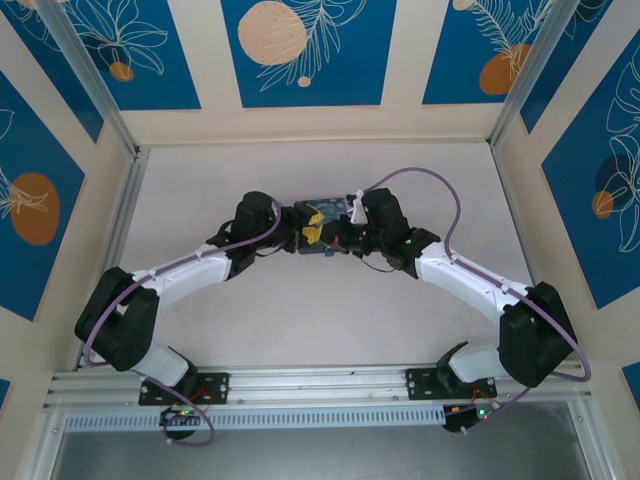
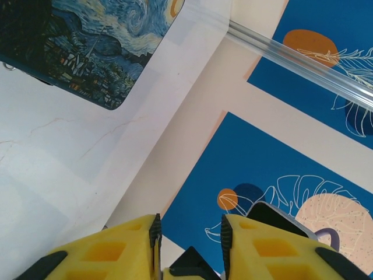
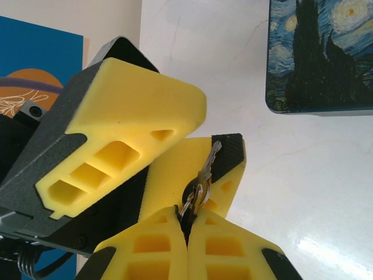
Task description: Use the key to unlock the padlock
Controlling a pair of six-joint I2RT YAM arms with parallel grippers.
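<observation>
The key (image 3: 207, 168), a small silver one on a ring, sticks up from my right gripper (image 3: 186, 220), which is shut on its ring end. Its blade tip lies against the black pad of one yellow finger (image 3: 230, 166) of my left gripper; the other left finger (image 3: 125, 125) stands apart above it. In the left wrist view my left gripper (image 2: 189, 226) is open, with a clear gap between the pads. Both grippers (image 1: 312, 228) (image 1: 340, 238) meet at the table's middle, above the starry-night box (image 1: 325, 207). The padlock shows at the box's front edge.
The painted box (image 2: 87, 46) (image 3: 320, 58) lies flat on the white table (image 1: 330, 320). Aluminium rails (image 1: 110, 240) and blue patterned walls (image 1: 310, 50) close in the table. Bare table lies in front of the grippers.
</observation>
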